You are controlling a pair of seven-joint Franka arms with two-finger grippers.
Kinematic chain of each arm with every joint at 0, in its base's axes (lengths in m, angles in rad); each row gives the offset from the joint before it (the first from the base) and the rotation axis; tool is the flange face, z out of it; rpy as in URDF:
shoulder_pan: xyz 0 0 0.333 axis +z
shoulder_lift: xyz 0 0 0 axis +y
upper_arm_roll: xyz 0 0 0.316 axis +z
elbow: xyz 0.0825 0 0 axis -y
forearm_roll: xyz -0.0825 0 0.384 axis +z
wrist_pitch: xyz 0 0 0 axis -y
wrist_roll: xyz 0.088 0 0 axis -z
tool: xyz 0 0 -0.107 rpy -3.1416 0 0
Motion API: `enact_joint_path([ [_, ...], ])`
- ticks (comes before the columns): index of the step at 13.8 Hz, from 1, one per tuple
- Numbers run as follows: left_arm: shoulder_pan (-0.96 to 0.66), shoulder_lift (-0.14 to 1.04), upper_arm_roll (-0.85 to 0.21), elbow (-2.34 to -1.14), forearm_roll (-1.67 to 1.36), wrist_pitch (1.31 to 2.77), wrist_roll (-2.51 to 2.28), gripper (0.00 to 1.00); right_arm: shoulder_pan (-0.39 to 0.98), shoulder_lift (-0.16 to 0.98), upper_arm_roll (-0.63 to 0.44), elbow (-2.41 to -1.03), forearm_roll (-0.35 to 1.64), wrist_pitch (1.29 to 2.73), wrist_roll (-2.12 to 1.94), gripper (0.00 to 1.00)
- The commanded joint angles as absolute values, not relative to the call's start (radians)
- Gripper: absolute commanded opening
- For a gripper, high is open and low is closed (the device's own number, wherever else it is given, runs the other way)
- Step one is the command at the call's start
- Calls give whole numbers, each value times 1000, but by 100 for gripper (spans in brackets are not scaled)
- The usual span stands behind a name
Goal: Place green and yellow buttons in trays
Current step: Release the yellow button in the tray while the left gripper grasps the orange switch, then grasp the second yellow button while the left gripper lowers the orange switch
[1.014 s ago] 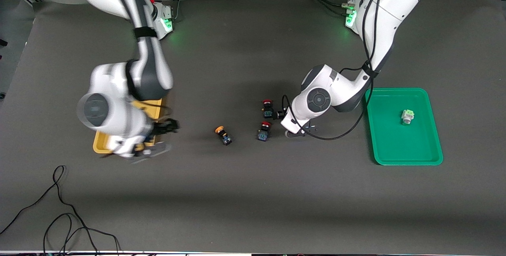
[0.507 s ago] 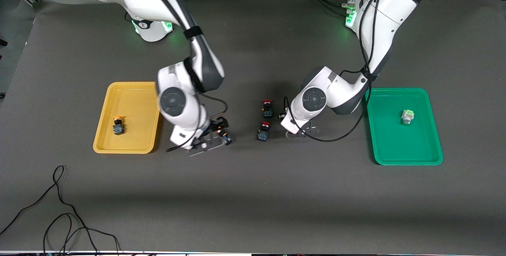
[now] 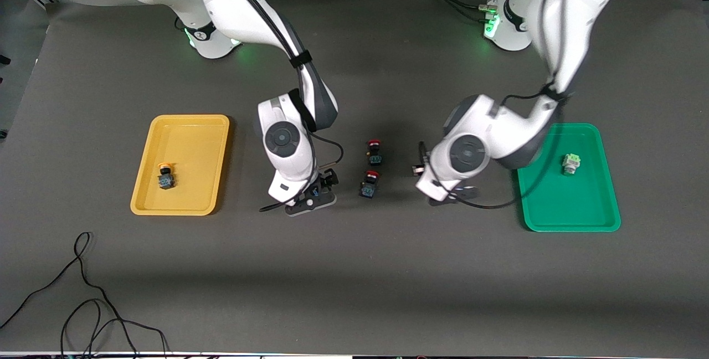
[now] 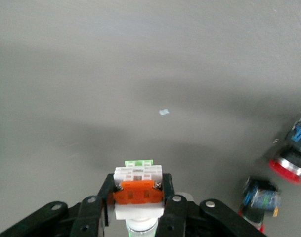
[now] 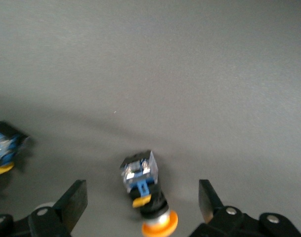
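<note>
My right gripper (image 3: 313, 199) (image 5: 143, 202) is open, low over the table middle, with its fingers on either side of a dark yellow-capped button (image 5: 145, 192) that lies on its side. Another yellow-capped button (image 3: 165, 178) lies in the mustard yellow tray (image 3: 188, 126). My left gripper (image 3: 450, 194) (image 4: 139, 190) is shut on a white-bodied button with a green face (image 4: 139, 180) and holds it over the mat between the red-capped buttons and the green tray (image 3: 559, 209). A white and green button (image 3: 570, 163) lies in that tray.
Two red-capped buttons (image 3: 375, 151) (image 3: 370, 183) lie on the mat between the two grippers; they also show in the left wrist view (image 4: 288, 158) (image 4: 259, 197). A black cable (image 3: 83, 292) lies near the front edge at the right arm's end.
My right arm has swung from over the yellow tray to the yellow-capped button at the table middle. My left gripper has moved away from the red-capped buttons toward the green tray.
</note>
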State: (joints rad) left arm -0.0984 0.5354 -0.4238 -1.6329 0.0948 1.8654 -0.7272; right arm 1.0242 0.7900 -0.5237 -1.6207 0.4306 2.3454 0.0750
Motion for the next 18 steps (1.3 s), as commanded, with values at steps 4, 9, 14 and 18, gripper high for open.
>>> enact_joint_path([
  [4, 118, 410, -419, -1525, 81, 1480, -272, 0, 1040, 844, -517, -1637, 505, 2445, 98, 82],
  [9, 313, 387, -419, -1662, 195, 1604, 47, 0, 1039, 827, -518, -1631, 505, 2431, 98, 31],
  [14, 365, 304, -414, -2004, 198, 1984, 100, 0, 1035, 723, -576, -1586, 496, 2194, 170, 30],
  [18, 405, 305, -411, -2215, 198, 2294, 89, 0, 1037, 646, -715, -1480, 486, 1941, 210, 30],
])
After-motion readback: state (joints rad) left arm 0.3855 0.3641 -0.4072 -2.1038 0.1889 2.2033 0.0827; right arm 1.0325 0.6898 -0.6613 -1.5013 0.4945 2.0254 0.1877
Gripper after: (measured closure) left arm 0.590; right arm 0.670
